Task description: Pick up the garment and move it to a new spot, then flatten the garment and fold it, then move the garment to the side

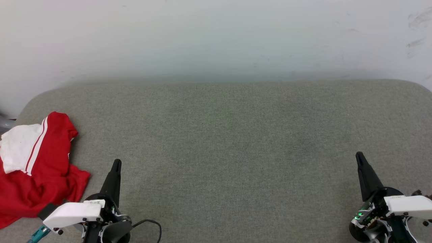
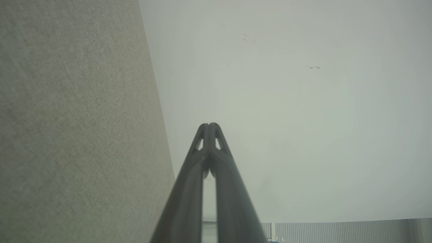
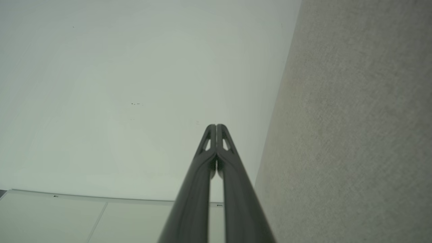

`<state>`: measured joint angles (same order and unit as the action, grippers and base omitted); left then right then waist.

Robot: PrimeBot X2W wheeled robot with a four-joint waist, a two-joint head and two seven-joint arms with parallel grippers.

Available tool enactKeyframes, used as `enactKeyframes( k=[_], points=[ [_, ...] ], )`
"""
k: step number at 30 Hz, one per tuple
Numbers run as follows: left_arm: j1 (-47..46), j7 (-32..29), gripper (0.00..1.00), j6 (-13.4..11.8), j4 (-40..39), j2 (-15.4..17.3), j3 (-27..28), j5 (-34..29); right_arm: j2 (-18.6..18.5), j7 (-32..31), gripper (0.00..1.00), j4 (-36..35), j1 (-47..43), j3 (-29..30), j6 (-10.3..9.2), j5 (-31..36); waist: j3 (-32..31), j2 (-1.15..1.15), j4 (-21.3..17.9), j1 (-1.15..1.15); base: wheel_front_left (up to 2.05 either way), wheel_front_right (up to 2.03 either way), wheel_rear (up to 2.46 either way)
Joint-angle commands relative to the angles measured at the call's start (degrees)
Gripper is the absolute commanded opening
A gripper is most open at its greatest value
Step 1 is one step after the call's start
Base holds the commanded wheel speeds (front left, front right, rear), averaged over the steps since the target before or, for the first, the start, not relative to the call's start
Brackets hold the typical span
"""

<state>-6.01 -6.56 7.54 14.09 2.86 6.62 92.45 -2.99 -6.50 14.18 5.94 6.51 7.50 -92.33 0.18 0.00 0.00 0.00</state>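
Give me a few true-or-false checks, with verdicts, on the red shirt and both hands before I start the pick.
1. The bright red shirt with white sleeve ends lies crumpled at the left end of the grey fabric surface. True.
2. The left hand grips the shirt. False: it is shut on nothing, with its fingers clear of the cloth.
3. The right hand is open. False: its fingers are pressed together.
4. The left hand is nearer the shirt than the right hand is. True.
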Motion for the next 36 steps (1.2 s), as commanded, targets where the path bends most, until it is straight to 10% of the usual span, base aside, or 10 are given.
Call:
enactKeyframes(
  k=[1,17,18,36],
  points=[
    [-0.5,-0.1,0.00,0.1,0.0,-0.1,0.1,-0.1,0.2,0.1,0.00,0.0,0.7,0.0,-0.02,-0.2,0.0,0.00,0.0,0.00,0.00,0.00,0.00],
    [-0.5,-0.1,0.00,0.1,0.0,-0.1,0.1,-0.1,0.2,0.1,0.00,0.0,0.7,0.0,-0.02,-0.2,0.0,0.00,0.0,0.00,0.00,0.00,0.00],
    [0.1,0.0,1.00,0.0,0.2,0.0,0.0,0.0,0.0,0.0,1.00,0.1,-0.1,0.0,0.00,0.0,0.0,0.00,0.0,0.00,0.00,0.00,0.00],
    [0.9,4.6,1.00,0.0,-5.1,0.1,-5.9,-1.4,-0.1,4.5,1.00,-4.9,-2.3,-2.2,-0.01,2.4,-0.1,0.00,0.0,0.00,0.00,0.00,0.00]
  ],
)
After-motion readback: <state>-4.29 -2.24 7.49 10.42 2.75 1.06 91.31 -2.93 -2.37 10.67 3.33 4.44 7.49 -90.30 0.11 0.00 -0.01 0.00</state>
